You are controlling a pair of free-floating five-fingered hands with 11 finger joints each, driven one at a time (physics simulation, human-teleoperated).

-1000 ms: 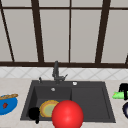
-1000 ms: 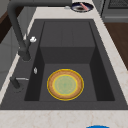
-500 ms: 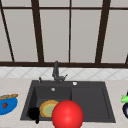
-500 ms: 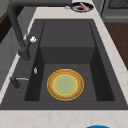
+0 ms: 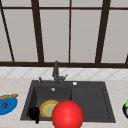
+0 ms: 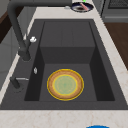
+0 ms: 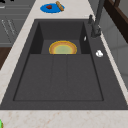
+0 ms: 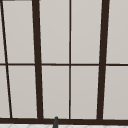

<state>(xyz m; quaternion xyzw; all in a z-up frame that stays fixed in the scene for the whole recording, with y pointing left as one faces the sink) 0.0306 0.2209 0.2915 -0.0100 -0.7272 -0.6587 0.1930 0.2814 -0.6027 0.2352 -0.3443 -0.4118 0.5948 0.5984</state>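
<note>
where the dark sink basin (image 5: 37,100) drops to its floor, a round yellow plate with an orange rim and green centre (image 6: 65,84) lies flat. just left of it in the front view hangs the black left hand (image 5: 34,113), its fingers too blurred to tell; a big red ball (image 5: 67,114) overlaps the plate's right edge. a blue plate (image 5: 7,105) sits on the left counter.
</note>
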